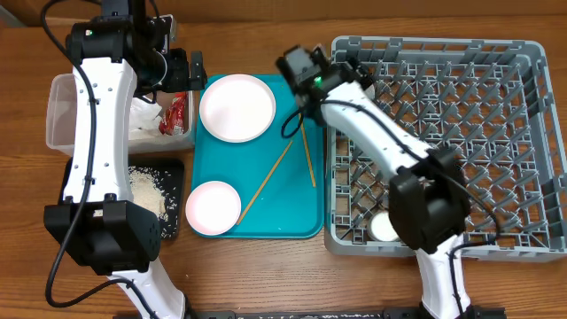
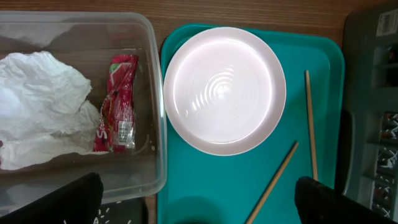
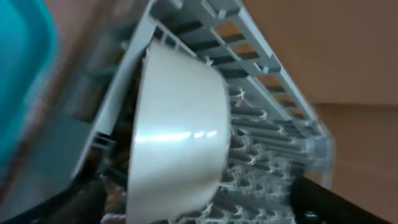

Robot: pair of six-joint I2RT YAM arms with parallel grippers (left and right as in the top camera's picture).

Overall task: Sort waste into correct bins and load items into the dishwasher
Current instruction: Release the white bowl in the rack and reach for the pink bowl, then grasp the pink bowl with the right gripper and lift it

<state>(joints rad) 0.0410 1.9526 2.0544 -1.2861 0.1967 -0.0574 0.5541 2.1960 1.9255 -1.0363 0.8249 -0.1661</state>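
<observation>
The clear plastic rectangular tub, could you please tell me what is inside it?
The clear plastic tub holds a crumpled white paper napkin and a small red snack wrapper. Whatever lies under the napkin is hidden.

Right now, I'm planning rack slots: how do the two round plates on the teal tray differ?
The large white round plate is wider than the small pinkish round plate. The large one lies beside the clear plastic tub, the small one beside the black tray. Both lie flat, empty.
</observation>
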